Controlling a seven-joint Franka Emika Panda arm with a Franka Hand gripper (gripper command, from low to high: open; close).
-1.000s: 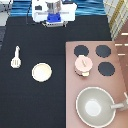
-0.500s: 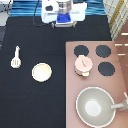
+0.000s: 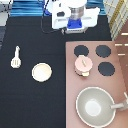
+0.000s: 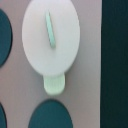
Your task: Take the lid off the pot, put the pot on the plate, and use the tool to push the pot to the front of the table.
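Shifting slightly toward the exterior view's right since the earlier frame, my gripper [image 3: 74, 26] is hovering at the table's [image 3: 30, 100] 12 o'clock edge, well above the stove [image 3: 120, 85]; it is open. Nothing else is changing.
Pot [image 3: 83, 66]: sitting on the stove's 9 o'clock burner, lid [image 3: 83, 62] on.
Plate [image 3: 41, 72]: lying bare on the table.
Tool [image 3: 16, 56]: lying near 9 o'clock, untouched.
Grey sink [image 3: 95, 106]: resting at 5 o'clock.
No step is showing as done.

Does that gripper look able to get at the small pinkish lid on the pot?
Probably yes: the gripper hangs at the exterior view's top, and nothing covers the small pinkish-tan lid on the pot.
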